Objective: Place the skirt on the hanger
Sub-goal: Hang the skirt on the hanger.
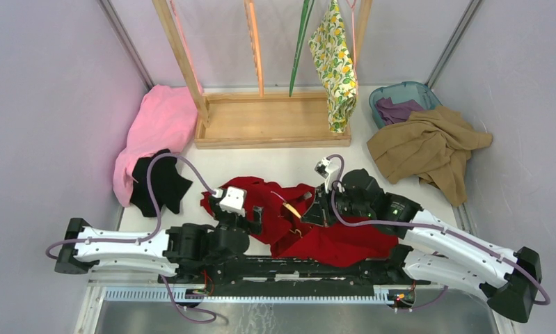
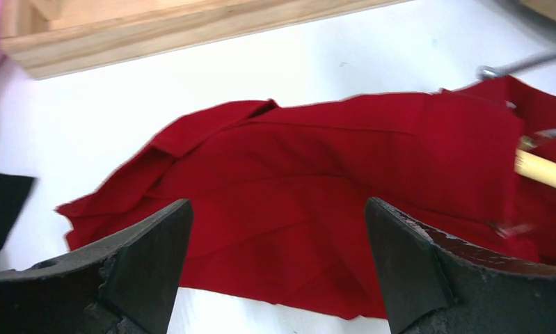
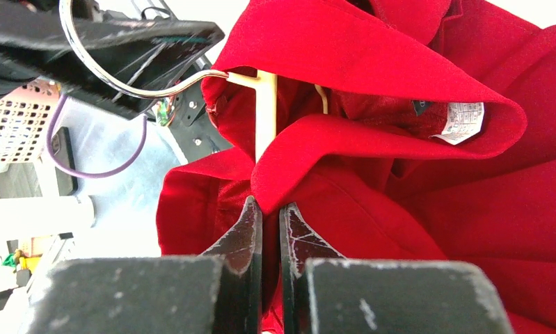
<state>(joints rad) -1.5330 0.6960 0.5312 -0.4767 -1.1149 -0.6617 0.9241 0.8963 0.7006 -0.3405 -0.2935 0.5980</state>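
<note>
Right gripper (image 3: 268,209) is pinched shut on a fold of the red garment (image 3: 400,139), just below a wooden hanger (image 3: 265,111) tucked inside it. Left gripper (image 2: 278,216) hovers open over the same garment on the tabletop (image 2: 261,69). The lemon-print cloth hangs at the far rack (image 1: 261,122), beside the pink hanger (image 1: 352,28).

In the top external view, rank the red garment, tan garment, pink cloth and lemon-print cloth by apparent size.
1. red garment, though partly hidden.
2. tan garment and pink cloth: too alike to rank.
3. lemon-print cloth, smallest; it hangs raised off the table, so less sure.
</note>
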